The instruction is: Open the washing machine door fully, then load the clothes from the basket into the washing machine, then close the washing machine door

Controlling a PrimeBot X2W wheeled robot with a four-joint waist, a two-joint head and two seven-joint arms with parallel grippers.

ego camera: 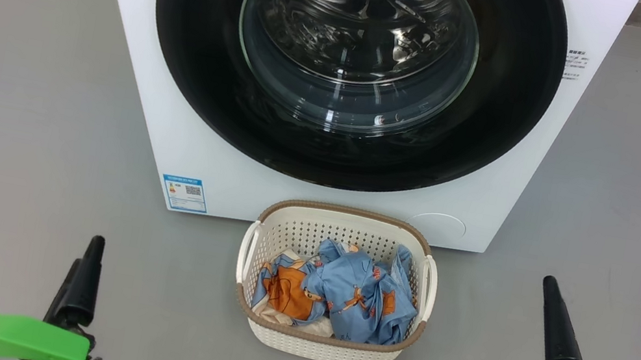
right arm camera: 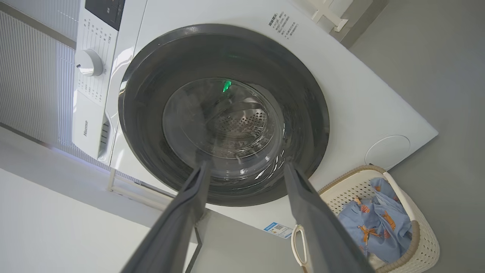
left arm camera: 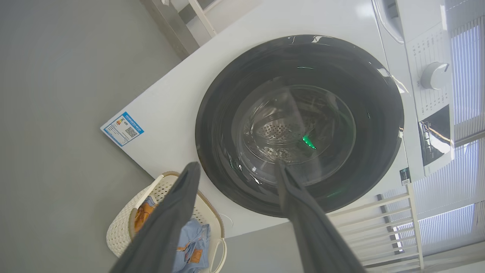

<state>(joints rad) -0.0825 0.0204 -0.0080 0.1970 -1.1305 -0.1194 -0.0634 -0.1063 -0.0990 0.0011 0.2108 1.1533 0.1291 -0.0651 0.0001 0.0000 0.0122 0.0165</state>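
The white washing machine (ego camera: 157,131) stands straight ahead, and its door (ego camera: 198,53) with the glossy black rim and clear glass bowl lies flush against the front, shut. The steel drum shows through the glass. On the floor just in front sits the cream basket (ego camera: 347,213), holding light blue bear-print clothes (ego camera: 353,291) with a cream piece (ego camera: 272,315) underneath. My left gripper (ego camera: 86,254) rests low at the left and my right gripper (ego camera: 551,293) low at the right, both well clear of the basket. Both are open and empty, as the left gripper (left arm camera: 237,167) and right gripper (right arm camera: 247,167) show in their wrist views.
Grey floor (ego camera: 8,118) spreads to both sides of the machine and basket. A blue label (ego camera: 184,193) marks the machine's lower left corner, and a round cover (ego camera: 438,224) its lower right. The control dial (right arm camera: 89,62) sits on the top panel. A white rack (left arm camera: 394,223) and window blinds stand beside the machine.
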